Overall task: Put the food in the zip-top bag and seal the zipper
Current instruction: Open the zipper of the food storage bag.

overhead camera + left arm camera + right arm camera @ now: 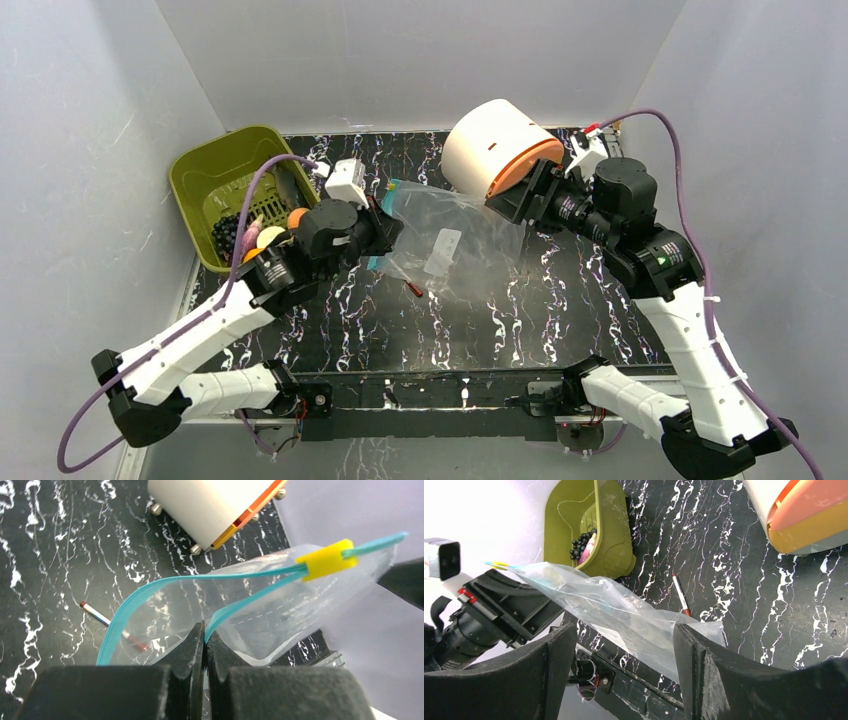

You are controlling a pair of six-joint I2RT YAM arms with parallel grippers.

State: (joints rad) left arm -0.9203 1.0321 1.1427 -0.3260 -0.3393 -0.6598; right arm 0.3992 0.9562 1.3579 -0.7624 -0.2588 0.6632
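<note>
The clear zip-top bag (450, 235) is held off the black table at centre, its mouth open toward the left arm. My left gripper (205, 632) is shut on one lip of the teal zipper (150, 587); a yellow slider (325, 559) sits at the strip's far end. It also shows in the top view (385, 235). My right gripper (624, 652) is open, with the bag's (624, 615) closed end between its fingers (704, 670); in the top view (505, 208) it is at the bag's right edge. The food, dark grapes (228, 235), an orange fruit (297, 217) and a yellow piece (270, 238), lies in the basket.
An olive-green slotted basket (225, 175) stands at the back left. A large white and orange cylinder (500, 145) sits at the back, close to the right wrist. A thin red-tipped pen (405, 280) lies on the table under the bag. Grey walls enclose the table.
</note>
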